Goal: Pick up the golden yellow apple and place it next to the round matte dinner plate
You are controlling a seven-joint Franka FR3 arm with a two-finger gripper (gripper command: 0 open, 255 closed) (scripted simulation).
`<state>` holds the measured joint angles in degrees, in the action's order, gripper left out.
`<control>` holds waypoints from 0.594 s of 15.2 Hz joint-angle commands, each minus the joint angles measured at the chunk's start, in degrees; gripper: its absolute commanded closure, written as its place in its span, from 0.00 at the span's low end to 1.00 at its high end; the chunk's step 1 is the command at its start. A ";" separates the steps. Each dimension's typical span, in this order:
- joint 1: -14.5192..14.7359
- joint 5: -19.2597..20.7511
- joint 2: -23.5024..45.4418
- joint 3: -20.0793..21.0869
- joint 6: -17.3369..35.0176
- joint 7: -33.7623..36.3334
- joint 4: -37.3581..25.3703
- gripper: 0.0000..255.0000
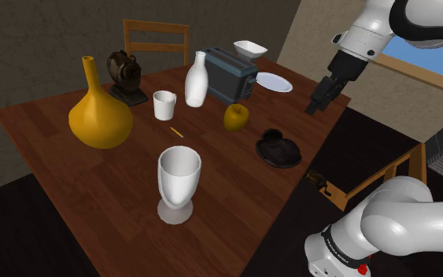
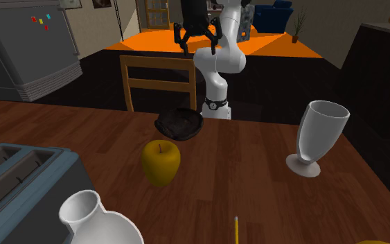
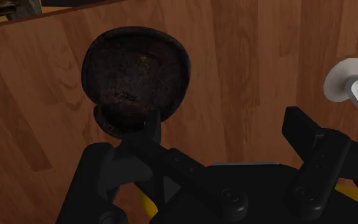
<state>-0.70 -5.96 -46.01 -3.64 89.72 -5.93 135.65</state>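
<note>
Brown wood grain covers the desk (image 1: 94,181), which stands before dim walls with a wooden chair (image 1: 156,39) pushed in at its far side. The yellow apple (image 1: 237,117) sits upright on the bare wood near the middle of the desk, just in front of the grey toaster (image 1: 231,72) and a little apart from a dark, rough-looking bowl (image 1: 278,148) that lies nearer the arm's stand. The round white plate (image 1: 275,82) rests beside the toaster, on the shoulder view's right of it, with a white bowl (image 1: 250,49) beyond. The black claw (image 1: 315,110) hangs in the air over the desk's edge, on the shoulder view's right of the plate and clear of the apple; its two fingers stand apart with nothing between them. Seen from the wrist, the claw (image 3: 223,124) looks down on the dark bowl (image 3: 136,73) and on the foot of a white goblet (image 3: 355,86). Across the desk, the second exterior view shows the apple (image 2: 161,161) in front of the dark bowl (image 2: 179,123), the goblet (image 2: 318,136) standing off to that view's right, and the claw (image 2: 198,48) raised high. A mustard vase (image 1: 99,114), a white mug (image 1: 164,105) and a white bottle (image 1: 197,80) stand further along the desk.
</note>
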 commanded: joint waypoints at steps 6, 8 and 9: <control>1.54 3.14 7.41 -0.64 10.45 -6.90 0.71 0.00; 2.13 4.25 10.74 -0.87 14.54 -9.42 0.44 0.00; 2.41 4.78 12.47 -0.97 16.54 -10.64 0.19 0.00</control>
<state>1.42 -1.78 -35.42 -4.44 103.73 -15.14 135.86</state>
